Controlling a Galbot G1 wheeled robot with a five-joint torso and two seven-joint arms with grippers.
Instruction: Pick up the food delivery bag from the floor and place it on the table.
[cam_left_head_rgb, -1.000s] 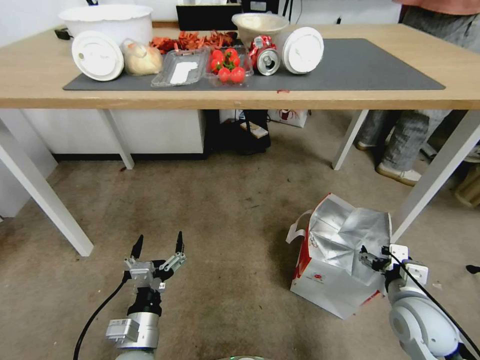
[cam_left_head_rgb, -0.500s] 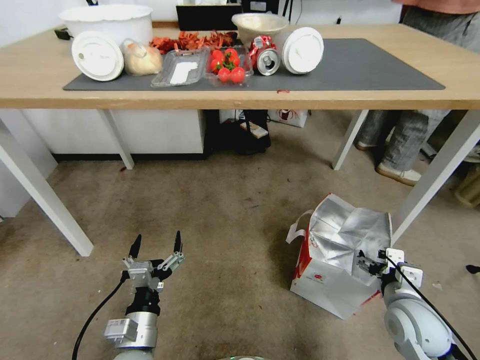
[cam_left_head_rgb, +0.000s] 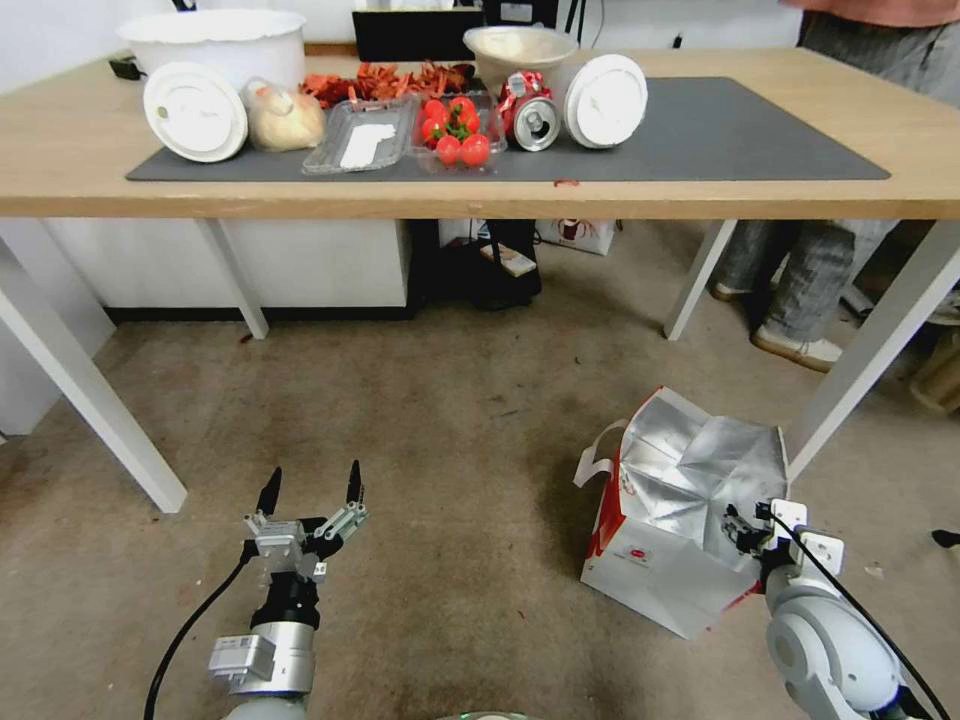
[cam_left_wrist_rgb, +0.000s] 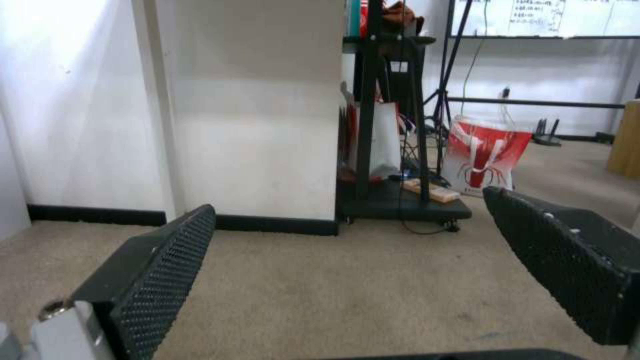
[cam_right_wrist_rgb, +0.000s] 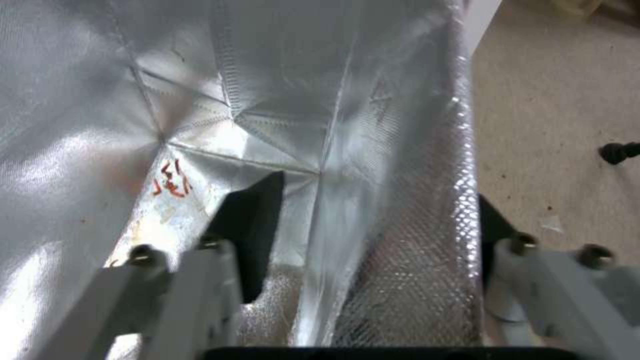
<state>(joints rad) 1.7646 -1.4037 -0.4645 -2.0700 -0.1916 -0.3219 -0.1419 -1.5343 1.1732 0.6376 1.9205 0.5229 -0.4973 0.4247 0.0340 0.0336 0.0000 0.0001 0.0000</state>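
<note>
The food delivery bag (cam_left_head_rgb: 660, 520) stands on the floor (cam_left_head_rgb: 450, 450) at the right, white with red sides, its silver foil mouth open upward. My right gripper (cam_left_head_rgb: 745, 527) is at the bag's near right rim. It is half open and closing, and straddles the foil wall (cam_right_wrist_rgb: 400, 150), with one finger (cam_right_wrist_rgb: 250, 225) inside the bag and the other outside. My left gripper (cam_left_head_rgb: 312, 488) hovers low over the carpet to the left, open and holding nothing; the left wrist view shows its pads (cam_left_wrist_rgb: 167, 265) wide apart. The table (cam_left_head_rgb: 700, 195) with its dark grey mat (cam_left_head_rgb: 720, 130) stands ahead.
A white table leg (cam_left_head_rgb: 870, 350) slants down right beside the bag, and another (cam_left_head_rgb: 90, 400) is at the left. A person's legs and shoes (cam_left_head_rgb: 800, 300) stand behind the bag. Bowls, lids, tomatoes and a can crowd the mat's left half. A black stand (cam_left_head_rgb: 490, 265) sits under the table.
My right gripper has sunk slightly lower and nearer at the bag's rim, and the rim's right corner has spread out a little. The left arm has barely moved.
</note>
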